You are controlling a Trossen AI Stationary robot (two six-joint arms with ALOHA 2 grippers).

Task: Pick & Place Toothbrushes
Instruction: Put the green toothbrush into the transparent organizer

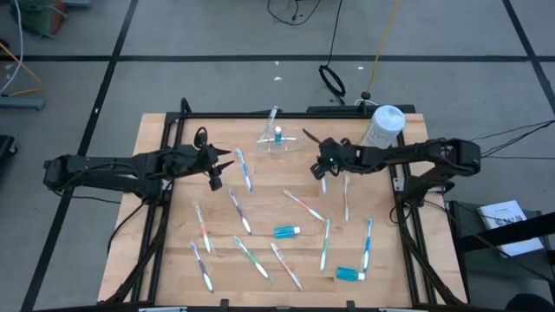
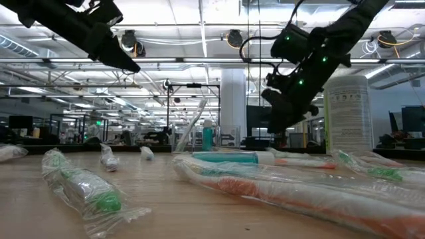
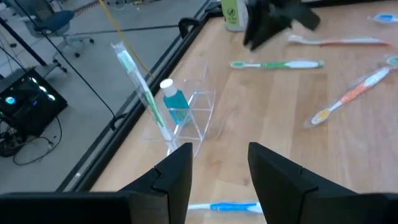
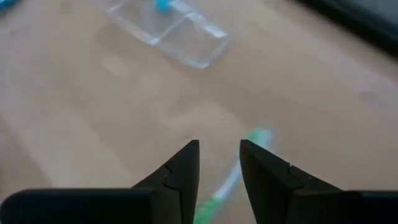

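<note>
Several toothbrushes lie flat and scattered on the wooden table, among them a blue one (image 1: 244,169), an orange one (image 1: 303,205) and a green one (image 1: 251,256). One green toothbrush (image 3: 140,93) stands leaning in a clear holder (image 1: 279,143) at the far middle, beside a blue tube (image 3: 174,102). My left gripper (image 1: 224,165) is open and empty, left of the holder and above the table; the left wrist view (image 3: 219,165) shows the holder ahead of it. My right gripper (image 1: 317,163) is open and empty, right of the holder, above a green toothbrush (image 4: 230,186) on the table.
A white bottle (image 1: 382,126) stands at the table's far right corner. Two short blue tubes (image 1: 287,231) (image 1: 350,275) lie among the toothbrushes. A dark frame (image 1: 173,130) runs around the table. In the low view, wrapped toothbrushes (image 2: 279,189) lie close to the camera.
</note>
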